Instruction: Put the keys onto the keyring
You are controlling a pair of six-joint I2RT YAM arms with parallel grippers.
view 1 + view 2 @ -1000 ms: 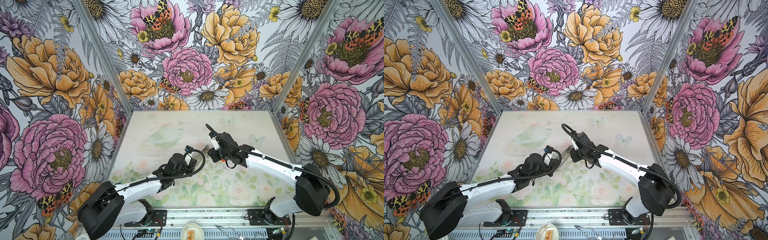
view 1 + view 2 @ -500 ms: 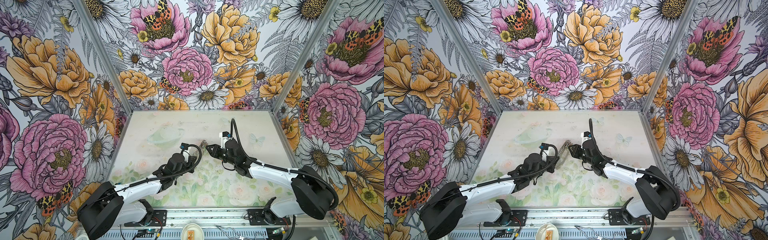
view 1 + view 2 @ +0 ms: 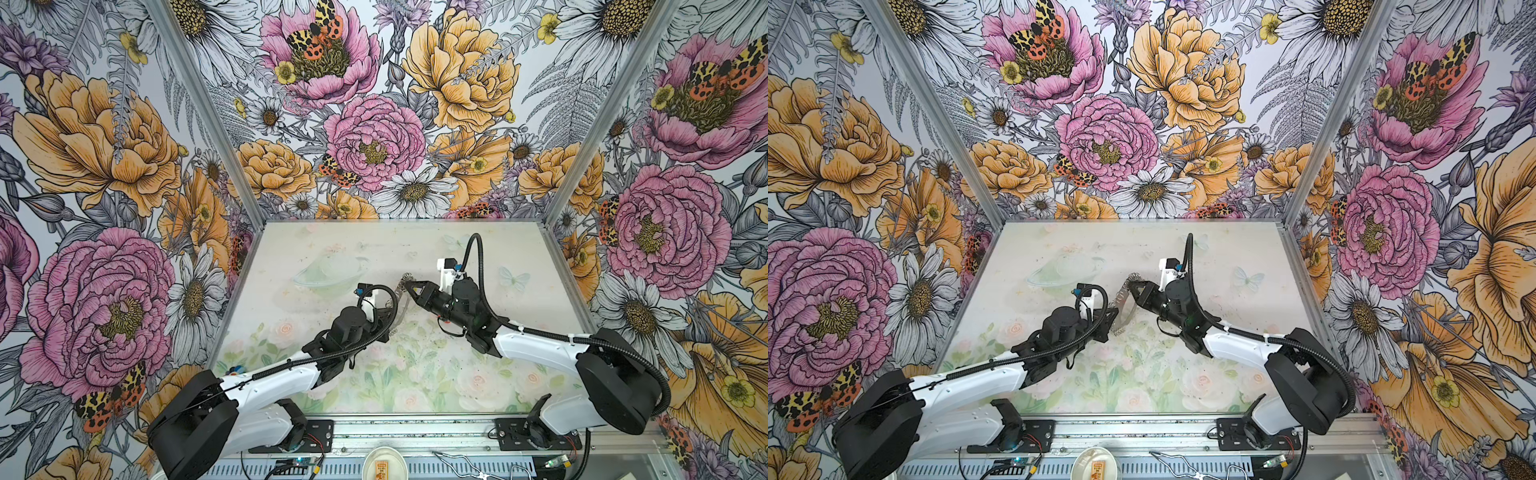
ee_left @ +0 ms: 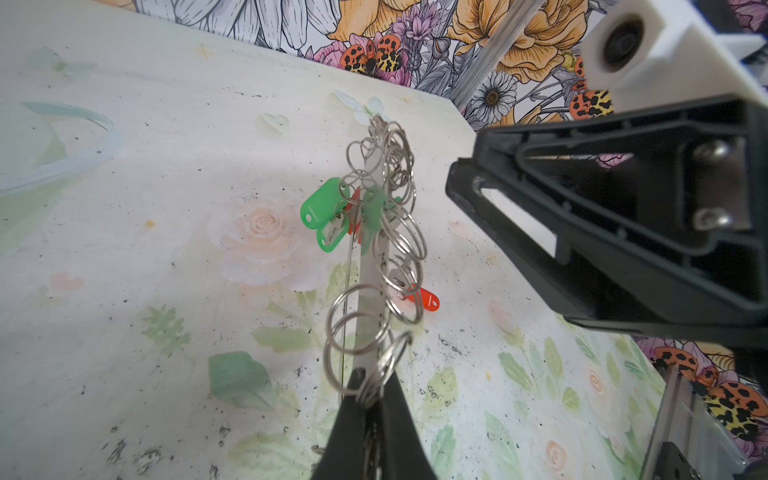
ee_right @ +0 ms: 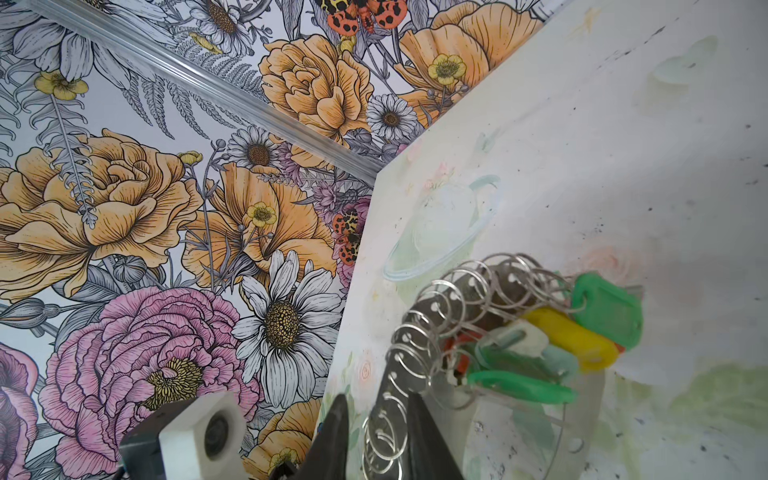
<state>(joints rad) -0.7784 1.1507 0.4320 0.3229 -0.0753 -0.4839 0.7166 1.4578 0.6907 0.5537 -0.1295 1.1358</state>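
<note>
Keyring (image 3: pixel 400 297) is off the table (image 3: pixel 478 395), standing on edge and slightly tilted, between the two grippers; both top views agree. Left arm (image 3: pixel 274 380) lies long and low, stretched from its base toward the keyring, the wrist lifted at the end. Left gripper (image 4: pixel 372 386) meets the keyring from below, jaws pressed together on the lower rim, pinching the flat band and a few of its small silver rings. Right arm (image 3: pixel 536 351) runs low over the table from the other side, wrist bent so that the right gripper (image 5: pixel 376 399) points level at the keyring's upper, far rim, opposite the left gripper's hold. Its jaws stand a little apart and straddle that rim: the fringe of small rings sits between the fingers (image 5: pixel 419 419), and background shows between the band and one finger, so no clamp there. The keys (image 5: pixel 569 336) hang bunched on the face of the keyring turned toward the right arm, about midway between the two grippers: green and yellow heads are plain in the right wrist view, with red behind. The left wrist view shows one more red head near the lower rim; whether it hangs free or touches the table I cannot tell.
</note>
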